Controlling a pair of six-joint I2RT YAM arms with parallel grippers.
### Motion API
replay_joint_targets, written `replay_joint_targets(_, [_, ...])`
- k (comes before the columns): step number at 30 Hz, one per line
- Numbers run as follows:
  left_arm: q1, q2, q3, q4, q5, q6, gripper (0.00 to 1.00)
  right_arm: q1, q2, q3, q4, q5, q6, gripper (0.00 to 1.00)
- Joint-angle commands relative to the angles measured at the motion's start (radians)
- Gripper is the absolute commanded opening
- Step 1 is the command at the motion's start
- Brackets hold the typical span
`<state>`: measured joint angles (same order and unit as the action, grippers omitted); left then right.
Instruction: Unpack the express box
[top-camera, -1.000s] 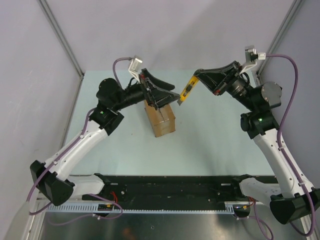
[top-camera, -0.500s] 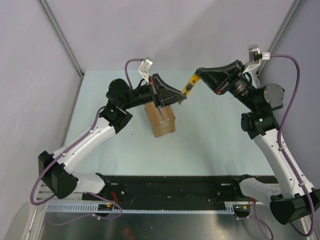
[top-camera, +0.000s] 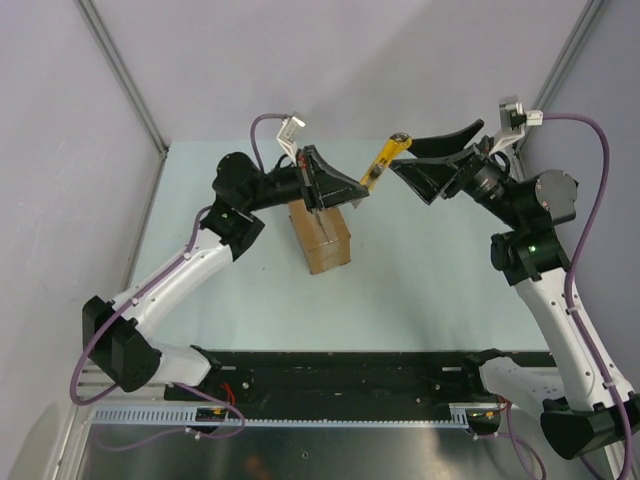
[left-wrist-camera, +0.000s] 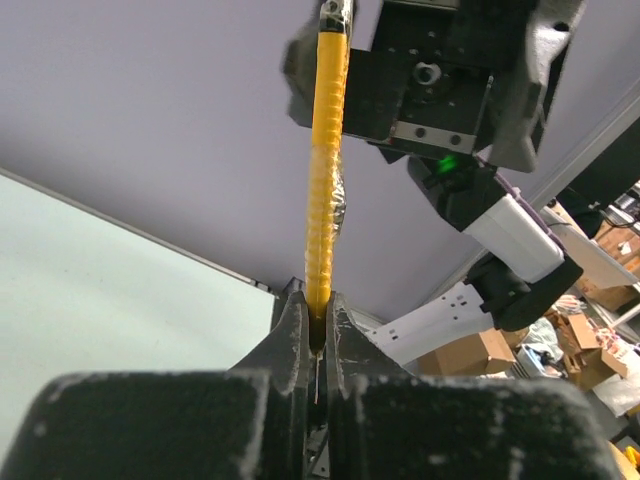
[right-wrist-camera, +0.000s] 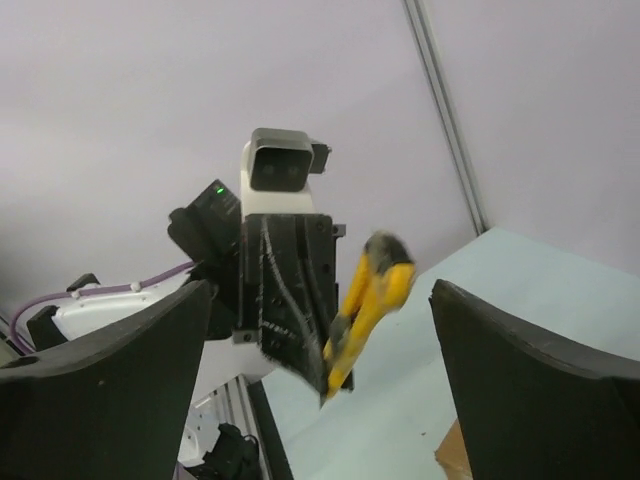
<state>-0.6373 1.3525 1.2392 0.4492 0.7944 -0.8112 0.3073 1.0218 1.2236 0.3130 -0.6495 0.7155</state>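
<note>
The brown cardboard express box (top-camera: 325, 243) is seen mid-frame on the tabletop (top-camera: 430, 270), flaps seemingly shut. The yellow-and-black utility knife (top-camera: 382, 166) is clamped in the left pincer (top-camera: 352, 197); the right pincer (top-camera: 403, 158) is spread open beside it. Cutting and emptying are judged undone.

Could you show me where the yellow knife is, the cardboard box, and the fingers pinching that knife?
utility knife (top-camera: 383, 161): top view, middle of its yellow handle.
express box (top-camera: 326, 248): top view, middle of the brown carton.
left fingers (left-wrist-camera: 292, 345): left wrist view, one dark finger beside the knife's lower end.
</note>
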Motion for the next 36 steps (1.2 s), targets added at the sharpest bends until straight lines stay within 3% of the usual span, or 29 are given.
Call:
replay_joint_targets(1, [0.085, -0.001, 0.034, 0.023, 0.104, 0.01, 0.0, -0.02, -0.049, 0.037, -0.072, -0.073, -0.065, 1.0])
replay_joint_targets(5, [0.094, 0.002, 0.042, 0.002, 0.232, 0.033, 0.0, -0.022, -0.035, 0.037, -0.121, -0.165, -0.102, 1.0])
replay_joint_targets(11, [0.091, -0.026, -0.003, -0.072, 0.288, 0.107, 0.0, -0.025, 0.001, 0.037, -0.146, -0.326, -0.057, 1.0])
replay_joint_targets(15, [0.09, -0.064, -0.043, -0.133, 0.324, 0.174, 0.0, -0.027, 0.006, 0.037, -0.245, -0.354, -0.091, 1.0])
replay_joint_targets(20, [0.073, -0.085, -0.034, -0.392, 0.29, 0.341, 0.0, 0.009, 0.021, 0.037, -0.363, -0.383, -0.114, 0.86])
replay_joint_targets(26, [0.067, -0.118, -0.073, -0.399, 0.278, 0.368, 0.0, 0.075, 0.027, 0.037, -0.474, -0.322, -0.172, 0.79])
replay_joint_targets(30, [0.067, -0.116, -0.076, -0.399, 0.287, 0.366, 0.0, 0.111, 0.038, 0.037, -0.494, -0.308, -0.169, 0.66])
replay_joint_targets(36, [0.065, -0.127, -0.09, -0.399, 0.325, 0.369, 0.0, 0.119, 0.05, 0.037, -0.528, -0.308, -0.169, 0.65])
